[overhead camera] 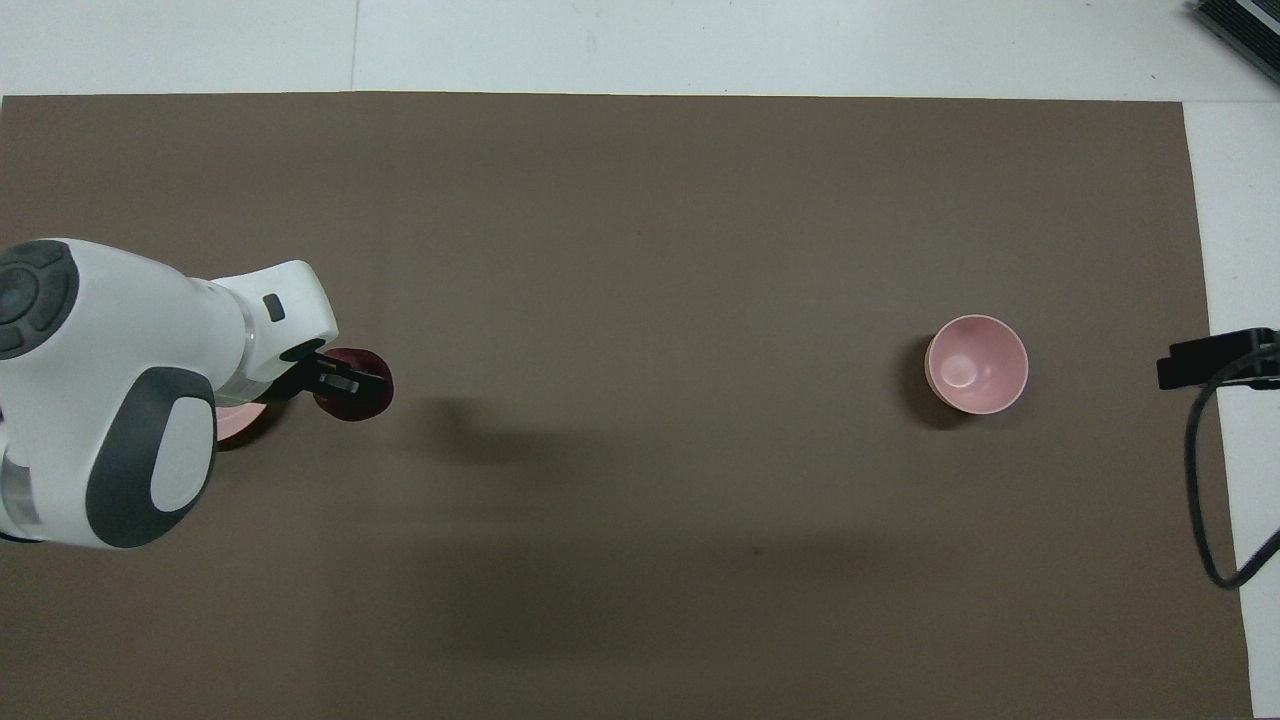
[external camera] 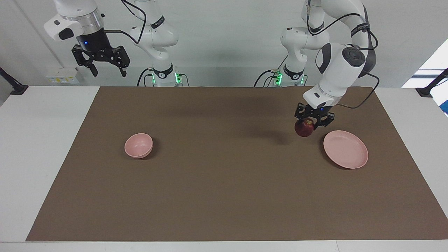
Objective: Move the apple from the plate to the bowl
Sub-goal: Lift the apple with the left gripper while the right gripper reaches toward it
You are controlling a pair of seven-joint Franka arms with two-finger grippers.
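My left gripper (external camera: 309, 123) is shut on the dark red apple (external camera: 303, 128) and holds it in the air above the brown mat, just off the plate's edge toward the bowl. In the overhead view the apple (overhead camera: 362, 392) shows under the left gripper (overhead camera: 340, 381). The flat pink plate (external camera: 345, 149) lies empty at the left arm's end; the left arm hides most of it in the overhead view, only a sliver of the plate (overhead camera: 235, 422) shows. The small deep pink bowl (external camera: 138, 145) stands empty toward the right arm's end, also in the overhead view (overhead camera: 977, 364). My right gripper (external camera: 105, 68) waits open, high above the table's edge.
A brown mat (external camera: 224, 196) covers most of the white table. A black cable (overhead camera: 1205, 480) and a black part of the right gripper (overhead camera: 1215, 357) show at the right arm's end in the overhead view.
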